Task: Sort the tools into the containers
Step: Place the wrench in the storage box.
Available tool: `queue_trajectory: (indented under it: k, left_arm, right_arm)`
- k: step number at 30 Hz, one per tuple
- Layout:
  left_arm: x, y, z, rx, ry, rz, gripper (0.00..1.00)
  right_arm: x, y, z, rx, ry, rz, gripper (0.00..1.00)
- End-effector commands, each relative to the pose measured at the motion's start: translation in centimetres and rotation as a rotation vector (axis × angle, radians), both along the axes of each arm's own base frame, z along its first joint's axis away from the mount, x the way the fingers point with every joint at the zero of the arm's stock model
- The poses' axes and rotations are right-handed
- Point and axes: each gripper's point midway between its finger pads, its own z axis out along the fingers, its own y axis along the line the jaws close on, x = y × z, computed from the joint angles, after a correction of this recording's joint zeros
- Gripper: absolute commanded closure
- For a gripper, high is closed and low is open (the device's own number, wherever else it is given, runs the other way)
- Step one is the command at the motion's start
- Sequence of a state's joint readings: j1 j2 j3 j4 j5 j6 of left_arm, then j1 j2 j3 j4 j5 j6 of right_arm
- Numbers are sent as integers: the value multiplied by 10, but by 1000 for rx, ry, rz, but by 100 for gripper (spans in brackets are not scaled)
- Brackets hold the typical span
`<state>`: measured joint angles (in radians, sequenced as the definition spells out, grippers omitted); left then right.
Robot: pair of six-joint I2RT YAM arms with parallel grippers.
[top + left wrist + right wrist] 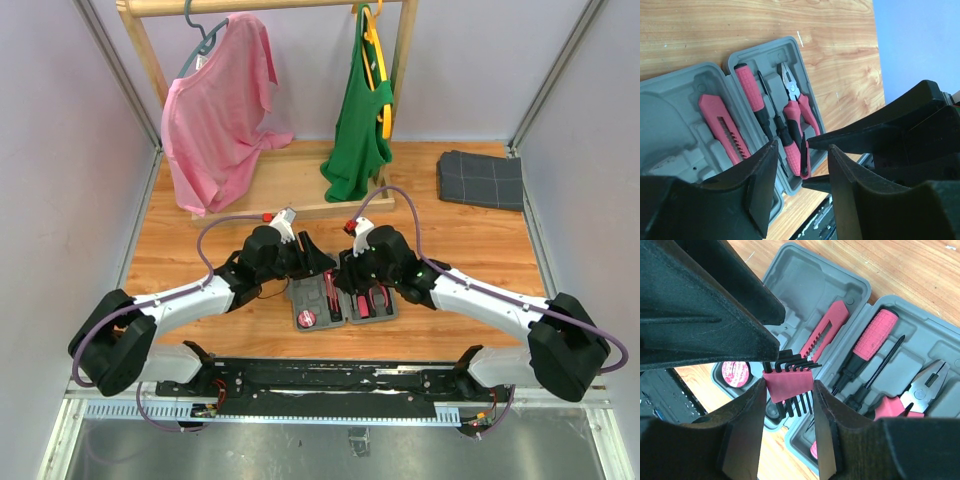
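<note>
Top external view: both arms reach inward from the near corners of the table [455, 235] and bend at the elbow. The left gripper [320, 262] and right gripper [350, 272] meet tip to tip above the tool case [342, 318].

The right gripper is clamped on a pink hex-key set [788, 385], with the black keys fanned above the holder. The left gripper's jaws stand moderately apart with nothing seen clamped. Its fingertips sit just beside the keys, and contact cannot be judged.

The case lies open and flat at the middle of the near edge.
- **Left half:** a pink utility knife [826, 331] and a round red piece [735, 374].
- **Right half:** a pink-handled screwdriver [871, 338], a thin screwdriver [883, 362] and pliers [921, 389].

Both grippers overhang the case's far rim. Along the far edge, a clothes rack [290, 180] carries a pink T-shirt [215, 120] and a green top [358, 125]. A folded cloth [480, 178] lies at the far right corner.
</note>
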<state>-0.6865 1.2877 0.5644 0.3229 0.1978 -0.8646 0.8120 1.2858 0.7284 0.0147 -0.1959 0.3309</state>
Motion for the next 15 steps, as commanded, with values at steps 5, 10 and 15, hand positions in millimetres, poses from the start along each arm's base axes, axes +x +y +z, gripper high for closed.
queue_trajectory:
  k: [5,10,15]
  left_arm:
    - [2,-7,10,-33,-30,-37,53]
    - [1,-9,8,-30,-27,-54,56]
    - [-1,-10,7,-29,-24,-62,61]
  right_arm:
    - [6,13,30,62,-88,24,71]
    - [8,15,39,87,-116,23,71]
    - [8,17,45,103,-133,32,71]
